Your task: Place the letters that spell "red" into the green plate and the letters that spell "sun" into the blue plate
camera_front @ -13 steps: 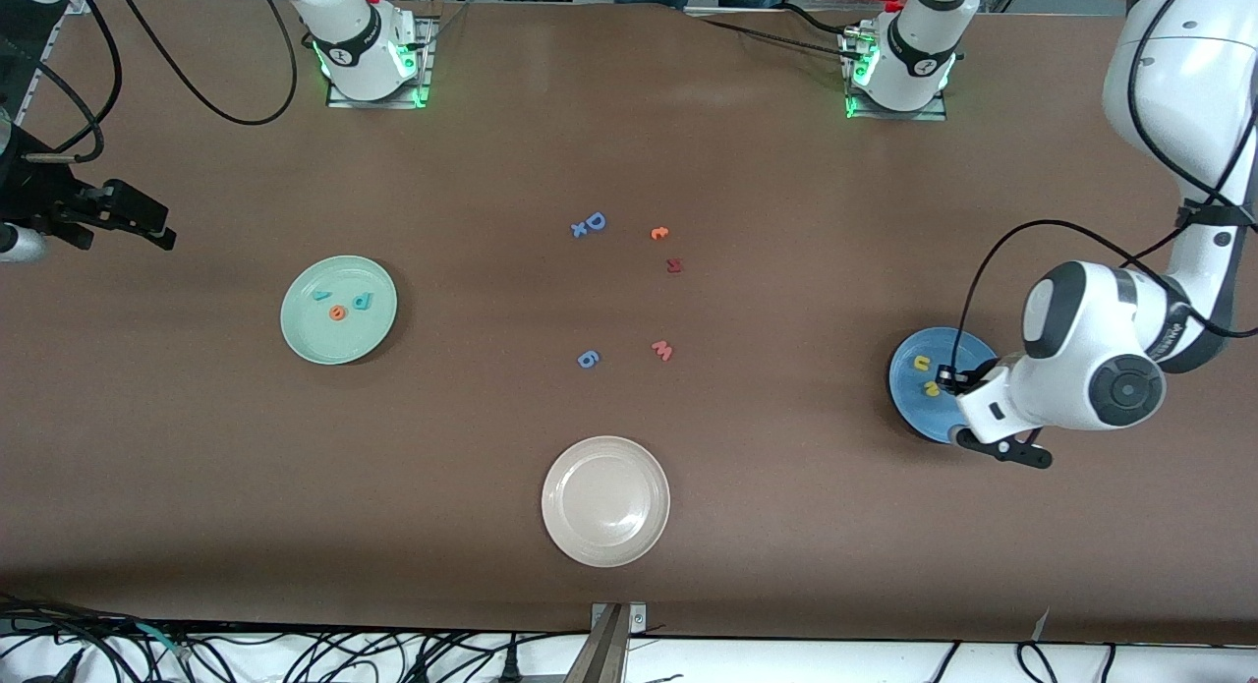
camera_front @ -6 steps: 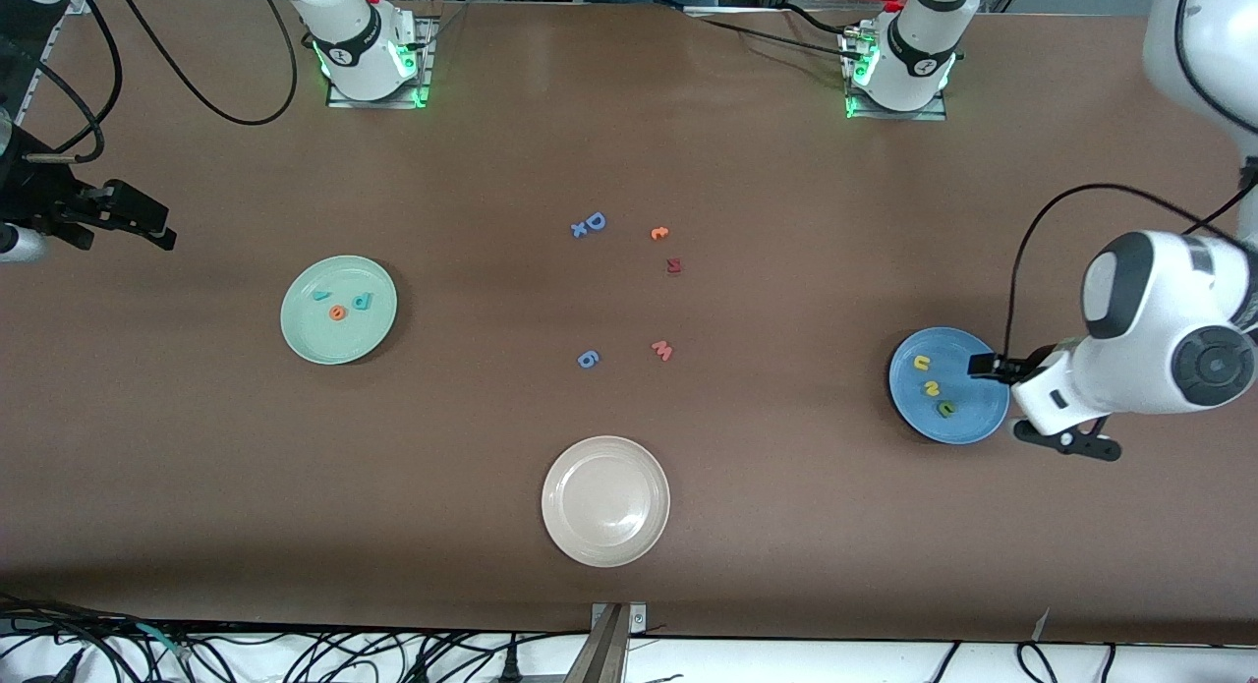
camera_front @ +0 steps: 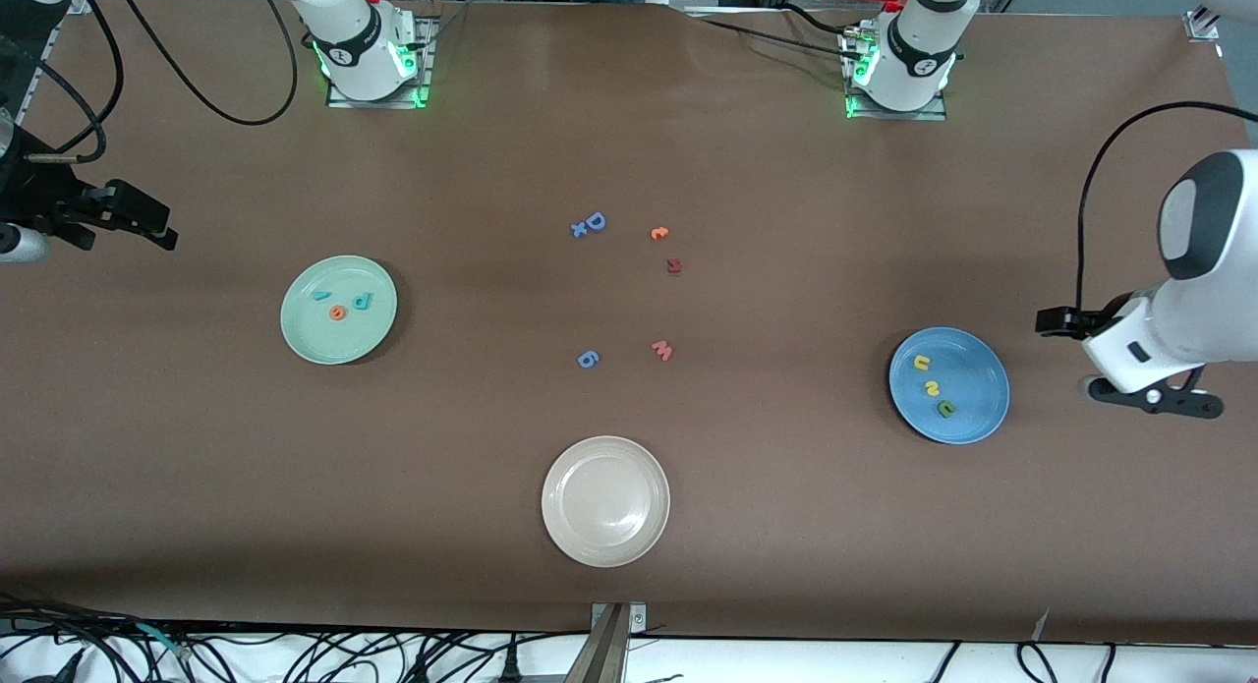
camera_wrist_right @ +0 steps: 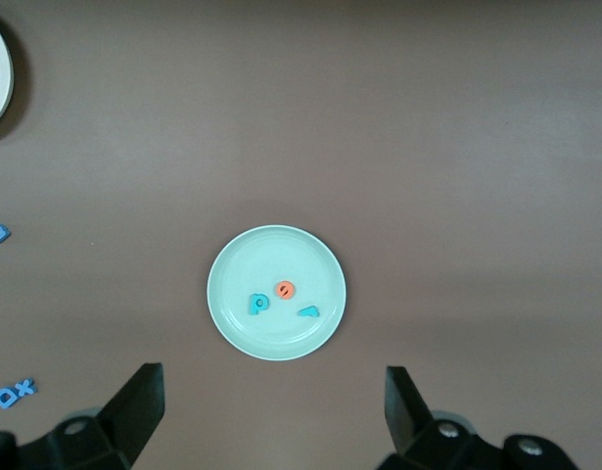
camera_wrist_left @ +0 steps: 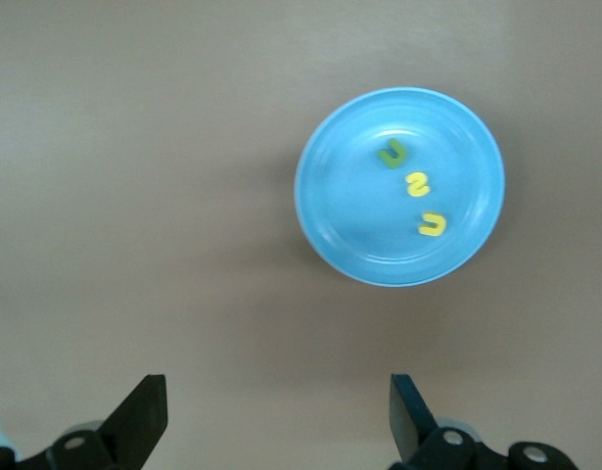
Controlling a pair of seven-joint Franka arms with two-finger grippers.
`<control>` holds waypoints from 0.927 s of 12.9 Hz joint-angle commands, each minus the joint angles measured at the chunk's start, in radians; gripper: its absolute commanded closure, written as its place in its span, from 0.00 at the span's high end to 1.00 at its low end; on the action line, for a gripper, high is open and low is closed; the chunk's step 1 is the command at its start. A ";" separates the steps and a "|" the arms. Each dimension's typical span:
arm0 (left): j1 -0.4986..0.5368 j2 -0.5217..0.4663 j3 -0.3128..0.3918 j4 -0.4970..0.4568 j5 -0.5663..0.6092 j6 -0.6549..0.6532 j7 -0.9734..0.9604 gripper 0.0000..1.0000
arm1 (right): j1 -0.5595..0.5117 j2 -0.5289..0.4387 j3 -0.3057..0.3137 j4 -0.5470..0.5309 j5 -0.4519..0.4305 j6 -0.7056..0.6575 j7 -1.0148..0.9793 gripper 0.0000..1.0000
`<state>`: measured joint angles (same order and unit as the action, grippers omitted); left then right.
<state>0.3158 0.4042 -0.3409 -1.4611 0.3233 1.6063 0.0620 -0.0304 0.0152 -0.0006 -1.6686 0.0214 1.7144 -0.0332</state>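
Brown table (camera_front: pixel 786 526), blue plate (camera_front: pixel 983 408) (three letters inside) beside open, empty left gripper (camera_front: pixel 1050 321); right gripper (camera_front: pixel 157 233) open.

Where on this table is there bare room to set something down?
The beige plate holds nothing, and bare table lies between it and the green plate, and between it and the blue plate. The middle is crowded with loose letters.

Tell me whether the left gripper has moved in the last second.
Yes. The left gripper, open, has pulled off the blue plate toward the left arm's end of the table.
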 commanded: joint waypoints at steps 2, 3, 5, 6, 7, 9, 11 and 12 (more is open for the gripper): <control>-0.182 -0.142 0.207 -0.066 -0.051 -0.045 -0.048 1.00 | -0.002 -0.006 0.007 -0.003 -0.012 0.004 0.007 1.00; -0.216 -0.165 0.239 -0.070 -0.113 -0.057 -0.054 1.00 | -0.002 -0.006 0.007 -0.003 -0.012 0.004 0.007 1.00; -0.274 -0.217 0.311 -0.070 -0.222 -0.077 -0.053 1.00 | -0.003 -0.006 0.007 -0.003 -0.012 0.004 0.007 1.00; -0.293 -0.240 0.327 -0.070 -0.260 -0.077 -0.054 1.00 | -0.002 -0.006 0.007 -0.003 -0.012 0.004 0.007 1.00; -0.305 -0.258 0.341 -0.070 -0.283 -0.077 -0.056 1.00 | -0.002 -0.006 0.007 -0.003 -0.012 0.002 0.007 1.00; -0.340 -0.278 0.388 -0.070 -0.325 -0.074 -0.060 1.00 | -0.002 -0.006 0.007 -0.003 -0.012 0.002 0.007 1.00; -0.345 -0.298 0.398 -0.076 -0.326 -0.068 -0.059 1.00 | -0.003 -0.006 0.007 -0.003 -0.012 0.002 0.007 1.00; -0.343 -0.298 0.398 -0.077 -0.335 -0.068 -0.059 1.00 | -0.003 -0.006 0.007 -0.003 -0.012 0.002 0.009 1.00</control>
<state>-0.0109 0.1382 0.0369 -1.4998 0.0228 1.5286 0.0091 -0.0300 0.0153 0.0000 -1.6686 0.0214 1.7145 -0.0332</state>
